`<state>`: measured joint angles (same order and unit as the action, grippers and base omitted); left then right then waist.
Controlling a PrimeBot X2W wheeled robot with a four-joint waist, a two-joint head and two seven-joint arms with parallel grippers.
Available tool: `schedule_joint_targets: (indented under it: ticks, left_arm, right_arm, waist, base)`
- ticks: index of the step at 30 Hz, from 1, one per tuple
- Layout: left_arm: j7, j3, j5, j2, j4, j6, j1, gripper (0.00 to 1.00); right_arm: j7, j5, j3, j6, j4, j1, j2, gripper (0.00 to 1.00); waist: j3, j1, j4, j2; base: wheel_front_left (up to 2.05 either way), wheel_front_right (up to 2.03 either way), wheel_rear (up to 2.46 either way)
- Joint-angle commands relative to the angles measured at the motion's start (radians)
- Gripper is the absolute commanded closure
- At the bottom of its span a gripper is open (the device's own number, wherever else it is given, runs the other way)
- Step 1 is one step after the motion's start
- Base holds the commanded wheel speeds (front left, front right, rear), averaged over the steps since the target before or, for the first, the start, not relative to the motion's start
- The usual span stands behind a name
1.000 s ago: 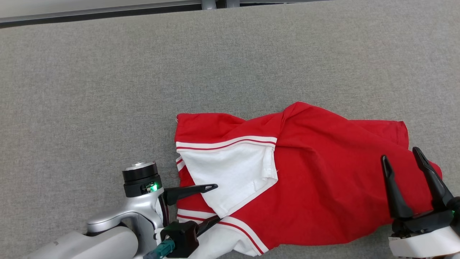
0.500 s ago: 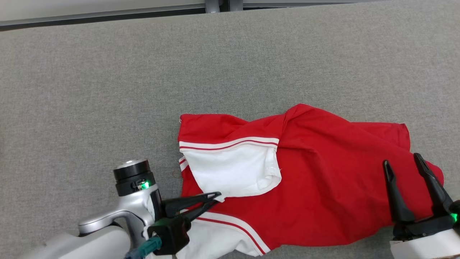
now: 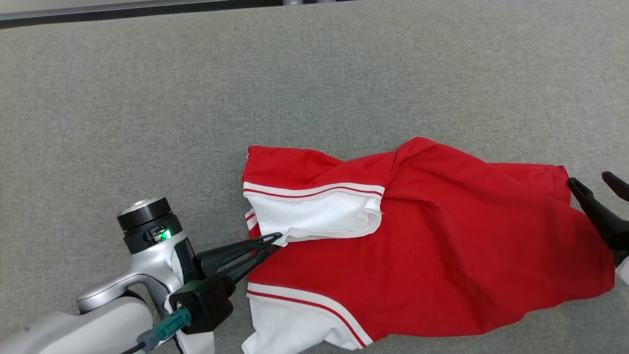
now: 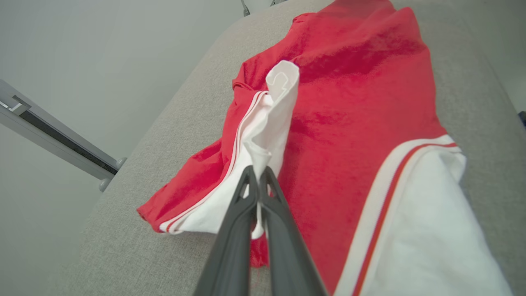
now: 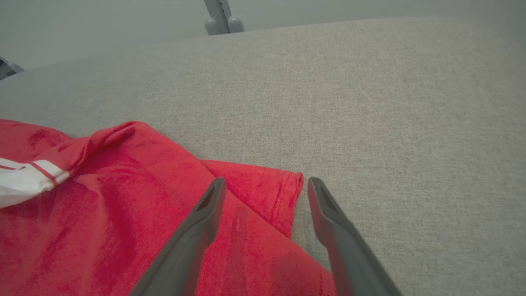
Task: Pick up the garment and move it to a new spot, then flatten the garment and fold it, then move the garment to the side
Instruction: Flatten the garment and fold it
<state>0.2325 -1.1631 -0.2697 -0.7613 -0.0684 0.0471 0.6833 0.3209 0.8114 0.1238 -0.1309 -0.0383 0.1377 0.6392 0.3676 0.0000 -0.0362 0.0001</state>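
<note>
Nearest you, at the lower left of the head view, the pale left arm [image 3: 142,275] reaches toward the right. The left gripper [image 3: 274,241] is clenched on the garment [image 3: 442,255], grasping the near edge of its white panel [image 3: 319,216]. In the left wrist view you see the two dark fingers pressed together with a fold of white cloth pinched between them. Beyond the tips the panel stands up as a crumpled ridge.

Just right of that arm, a second white panel [image 3: 290,319] with red-and-white striping lies at the garment's near edge.

The garment is red and lies rumpled, not flat, on the gray table [image 3: 196,98]. It occupies the near middle and right of the head view, with its long side running left to right.

At the right edge of the head view, the right gripper [image 3: 589,180] is released and holds nothing. In the right wrist view one finger lies over red cloth and the other over bare table. The garment's corner hem [image 5: 294,193] sits between them. You cannot tell whether either finger touches the cloth.

Farther off, the table stretches bare on all far sides of the garment. At the top edge of the head view a pale rail [image 3: 98,9] with a dark strip below it borders the table.
</note>
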Motion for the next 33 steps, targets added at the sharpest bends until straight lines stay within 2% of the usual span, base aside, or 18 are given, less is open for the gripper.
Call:
schedule_joint_targets:
  ticks: [1,4,14,19,21,23,24,26,33]
  left_arm:
    - [0.005,0.004,0.0,0.003,-0.006,-0.006,0.014,1.0]
    - [0.007,-0.003,0.004,0.007,-0.006,-0.003,0.016,1.0]
    - [0.01,-0.01,0.007,0.021,0.003,-0.005,0.024,1.0]
    - [0.012,-0.012,0.011,0.027,0.001,-0.003,0.036,1.0]
    - [0.013,-0.012,0.013,0.025,0.0,-0.002,0.042,1.0]
    - [0.013,-0.011,0.014,0.022,-0.002,-0.002,0.046,1.0]
    - [0.013,-0.011,0.015,0.022,-0.003,-0.002,0.047,1.0]
    - [0.014,-0.012,0.016,0.022,-0.002,-0.003,0.048,1.0]
    - [0.023,0.037,-0.026,0.015,-0.005,-0.036,0.055,1.0]
  right_arm:
    - [0.117,0.028,-0.027,0.0,0.023,0.02,0.019,0.0]
    - [0.254,0.035,-0.07,0.0,0.049,0.047,0.022,0.0]
    - [0.436,-0.029,-0.164,0.0,0.062,0.099,-0.047,0.0]
    - [0.479,-0.075,-0.187,0.0,0.056,0.114,-0.076,0.24]
    - [0.494,-0.091,-0.196,0.0,0.056,0.117,-0.086,0.45]
    - [0.51,-0.112,-0.199,0.0,0.059,0.12,-0.091,0.55]
    - [0.512,-0.121,-0.196,0.0,0.055,0.12,-0.091,0.64]
    - [0.498,-0.127,-0.195,0.0,0.044,0.127,-0.102,1.0]
    - [0.361,-0.133,-0.158,0.0,0.01,0.152,-0.057,1.0]
  waist:
    - [0.005,0.0,0.012,-0.0001]
    - [0.009,0.0,0.027,-0.0001]
    - [0.027,0.0,0.063,-0.0001]
    - [0.045,0.0,0.078,-0.0001]
    - [0.054,0.0,0.083,-0.0001]
    - [0.062,0.0,0.088,-0.0001]
    - [0.065,0.0,0.089,-0.0001]
    - [0.07,0.0,0.093,-0.0001]
    - [0.067,0.0,0.099,-0.0001]
  base:
    - [0.0,0.0,0.0]
    - [0.0,0.0,0.0]
    - [0.0,0.0,0.0]
    - [0.0,0.0,0.0]
    - [0.0,0.0,0.0]
    - [0.0,0.0,0.0]
    - [0.0,0.0,0.0]
    - [0.0,0.0,0.0]
    - [0.0,0.0,0.0]
